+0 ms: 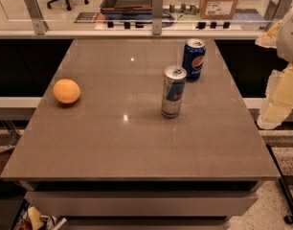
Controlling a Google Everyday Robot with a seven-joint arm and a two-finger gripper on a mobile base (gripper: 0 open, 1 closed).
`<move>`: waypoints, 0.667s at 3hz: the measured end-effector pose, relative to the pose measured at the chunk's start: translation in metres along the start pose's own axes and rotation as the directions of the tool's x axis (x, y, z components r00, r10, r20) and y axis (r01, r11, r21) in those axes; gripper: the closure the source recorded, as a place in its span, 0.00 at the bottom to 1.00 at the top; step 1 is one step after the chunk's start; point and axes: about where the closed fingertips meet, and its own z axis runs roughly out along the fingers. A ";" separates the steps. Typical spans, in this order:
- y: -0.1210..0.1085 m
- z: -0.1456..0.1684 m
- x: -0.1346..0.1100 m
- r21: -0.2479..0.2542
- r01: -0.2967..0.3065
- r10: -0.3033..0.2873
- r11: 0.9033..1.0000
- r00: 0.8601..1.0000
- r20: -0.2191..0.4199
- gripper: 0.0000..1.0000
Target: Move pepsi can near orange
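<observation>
Table [137,147], silver can [173,91] before pepsi can [194,59], orange [66,91] far left, hand [276,102] hanging beyond right edge, grip unclear.

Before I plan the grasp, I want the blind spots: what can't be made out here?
Camera view:
1. gripper, right of the table: cut off by the frame's right edge.
2. pepsi can: lower left edge covered by the silver can.
3. orange: far side turned away.

pepsi can [194,59]: round red-white-blue logo, no letters legible | tall silver-and-blue can [173,91]: red mark on its side, wording unreadable | cardboard box [219,1]: white label, print illegible | gripper [279,97]: far right, unmarked
</observation>
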 end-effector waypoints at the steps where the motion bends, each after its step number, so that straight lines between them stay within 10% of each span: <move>1: 0.000 0.000 0.000 0.000 0.000 0.000 1.000 1.000 0.000 0.00; 2: -0.005 0.004 -0.001 0.010 -0.017 0.016 1.000 0.999 0.032 0.00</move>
